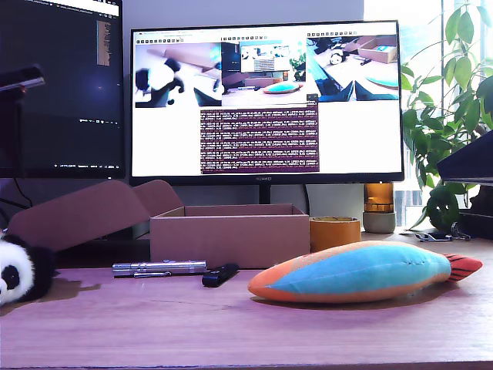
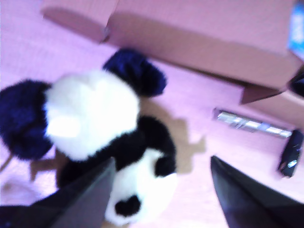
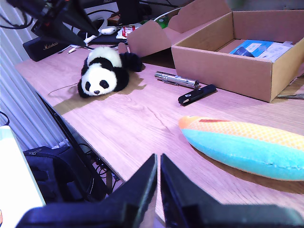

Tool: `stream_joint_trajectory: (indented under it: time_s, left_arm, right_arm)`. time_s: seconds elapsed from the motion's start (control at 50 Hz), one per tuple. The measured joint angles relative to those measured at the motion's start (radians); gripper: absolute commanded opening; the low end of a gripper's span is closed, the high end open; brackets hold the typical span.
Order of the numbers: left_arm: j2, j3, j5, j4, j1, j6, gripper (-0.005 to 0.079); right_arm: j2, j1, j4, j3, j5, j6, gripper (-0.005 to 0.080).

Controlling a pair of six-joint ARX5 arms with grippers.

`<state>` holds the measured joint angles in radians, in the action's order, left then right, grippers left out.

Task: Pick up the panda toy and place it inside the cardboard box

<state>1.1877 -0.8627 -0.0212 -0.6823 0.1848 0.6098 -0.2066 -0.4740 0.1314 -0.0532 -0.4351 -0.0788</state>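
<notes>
Fluffy panda toy point(image 2: 102, 142) lies under my first claw point(image 2: 161, 190), spread wide; second claw point(image 3: 158, 178) clenched.

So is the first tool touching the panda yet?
Cannot tell. In the first wrist view my first tool hangs open over the panda toy, one finger overlapping its fur, but the blur hides any contact or gap. The other views don't settle it.

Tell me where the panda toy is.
The panda toy lies on the table at the exterior view's left edge, beyond the cardboard box's flap, under my open first gripper.
</notes>
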Motion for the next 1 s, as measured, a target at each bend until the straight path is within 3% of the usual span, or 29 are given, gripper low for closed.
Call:
stream_joint_trajectory:
  time_s: [0.28, 0.46, 1.0]
  left_arm:
    - [0.127, -0.034, 0.047, -0.043, 0.0, 0.089, 0.0591]
    - [0.209, -0.034, 0.047, 0.027, 0.0, 0.148, 0.0591]
    - [0.293, -0.034, 0.092, 0.028, -0.023, 0.151, 0.0589]
  right_arm:
    - [0.0, 0.0, 0.0, 0.0, 0.0, 0.0, -0.0013]
    - [0.0, 0.0, 0.0, 0.0, 0.0, 0.0, -0.0013]
    - [0.0, 0.0, -0.004, 0.0, 0.0, 0.0, -0.0013]
